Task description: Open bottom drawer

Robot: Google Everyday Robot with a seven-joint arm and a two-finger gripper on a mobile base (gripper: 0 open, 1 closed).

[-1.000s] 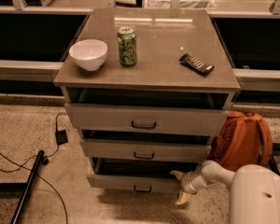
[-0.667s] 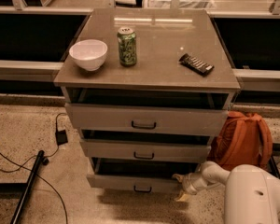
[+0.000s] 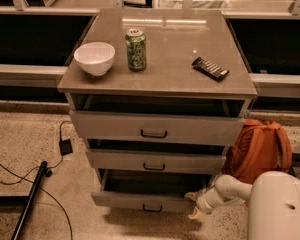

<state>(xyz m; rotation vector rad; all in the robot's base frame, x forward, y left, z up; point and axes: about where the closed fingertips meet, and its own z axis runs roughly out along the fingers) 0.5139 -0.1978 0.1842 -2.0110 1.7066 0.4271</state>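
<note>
Closest to me, the gripper (image 3: pixel 194 206) hangs low at the right end of the bottom drawer (image 3: pixel 125 200). Its pale fingers (image 3: pixel 191 196) are spread, with the end of the drawer's front between them. That drawer, the lowest in the cabinet (image 3: pixel 155 90), stands partly out. It looks like a rigid, smooth, flat-fronted box that should slide lightly, and the small dark bar handle (image 3: pixel 152 208) at mid-front is the sure hold. On top sit a glossy white bowl (image 3: pixel 94 58), a green can (image 3: pixel 136 49) and a dark wrapped bar (image 3: pixel 210 68).
</note>
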